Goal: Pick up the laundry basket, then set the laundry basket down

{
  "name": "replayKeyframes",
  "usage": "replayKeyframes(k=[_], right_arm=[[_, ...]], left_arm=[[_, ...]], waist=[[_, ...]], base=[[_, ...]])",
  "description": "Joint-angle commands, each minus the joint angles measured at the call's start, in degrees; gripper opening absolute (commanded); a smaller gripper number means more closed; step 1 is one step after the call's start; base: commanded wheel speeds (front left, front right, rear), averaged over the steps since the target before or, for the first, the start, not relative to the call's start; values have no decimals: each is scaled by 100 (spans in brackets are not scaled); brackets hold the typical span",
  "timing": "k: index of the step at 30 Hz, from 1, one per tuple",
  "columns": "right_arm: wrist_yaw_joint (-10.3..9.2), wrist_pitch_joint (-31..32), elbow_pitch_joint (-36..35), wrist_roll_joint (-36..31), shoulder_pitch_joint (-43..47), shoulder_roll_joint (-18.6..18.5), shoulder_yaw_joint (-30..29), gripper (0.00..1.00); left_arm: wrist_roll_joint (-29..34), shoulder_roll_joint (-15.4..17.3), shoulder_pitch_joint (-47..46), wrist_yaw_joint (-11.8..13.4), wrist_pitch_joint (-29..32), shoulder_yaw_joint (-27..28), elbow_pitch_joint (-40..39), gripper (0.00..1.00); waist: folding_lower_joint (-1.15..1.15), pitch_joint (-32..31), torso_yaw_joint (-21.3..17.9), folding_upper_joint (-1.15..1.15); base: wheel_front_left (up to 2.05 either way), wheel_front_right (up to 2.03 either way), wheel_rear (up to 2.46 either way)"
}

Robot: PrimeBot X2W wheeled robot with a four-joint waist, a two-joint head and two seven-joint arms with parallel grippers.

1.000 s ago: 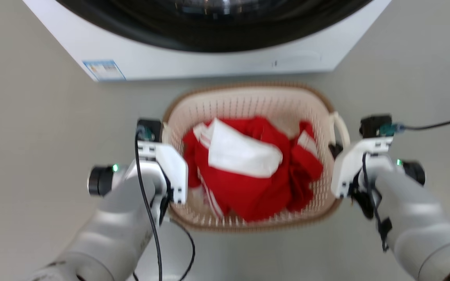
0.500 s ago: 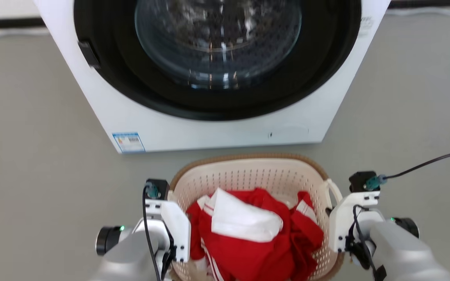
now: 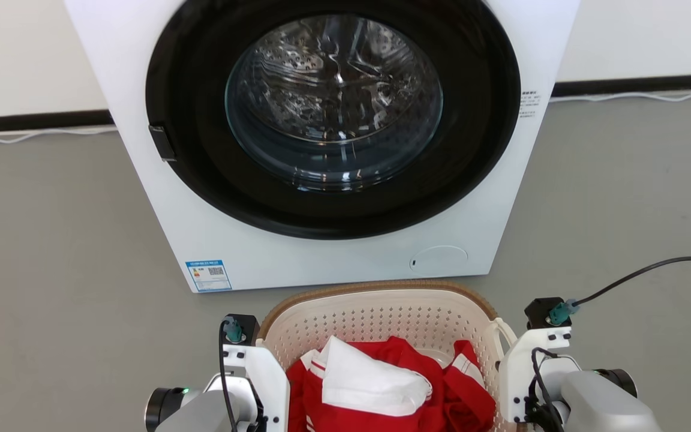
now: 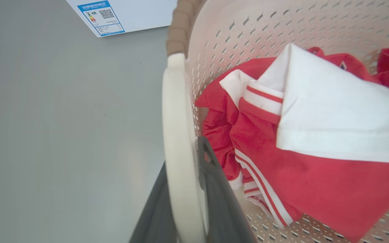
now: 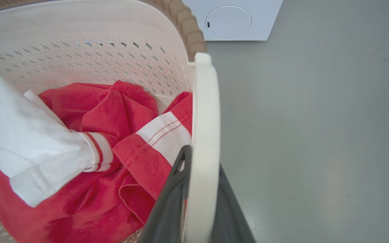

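The left hand [image 4: 183,153] grips the basket's [image 3: 381,313] left handle [image 4: 175,111]; the right hand [image 5: 203,159] grips the right handle [image 5: 206,101].

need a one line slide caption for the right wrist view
Right end effector gripping the white loop handle of the laundry basket, red and white clothes inside, washer corner beyond.

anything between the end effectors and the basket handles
Nothing visible. The left end effector and right end effector each grip a white loop handle of the laundry basket, one finger either side.
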Motion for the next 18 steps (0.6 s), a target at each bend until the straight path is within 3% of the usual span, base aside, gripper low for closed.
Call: replayKeyframes(k=[1,18], right_arm=[[42,-2,-112,-28,-31,138,66,0],[42,48,-112,284,-25,141,306,0]], left_arm=[[-17,-30,-121,-121,-38,49,-74,0],[7,-30,-93,-174,97,33,2,0]], waist=[[0,-41,12,0],[0,-99,30,0]], base=[[0,0,0],[0,0,0]])
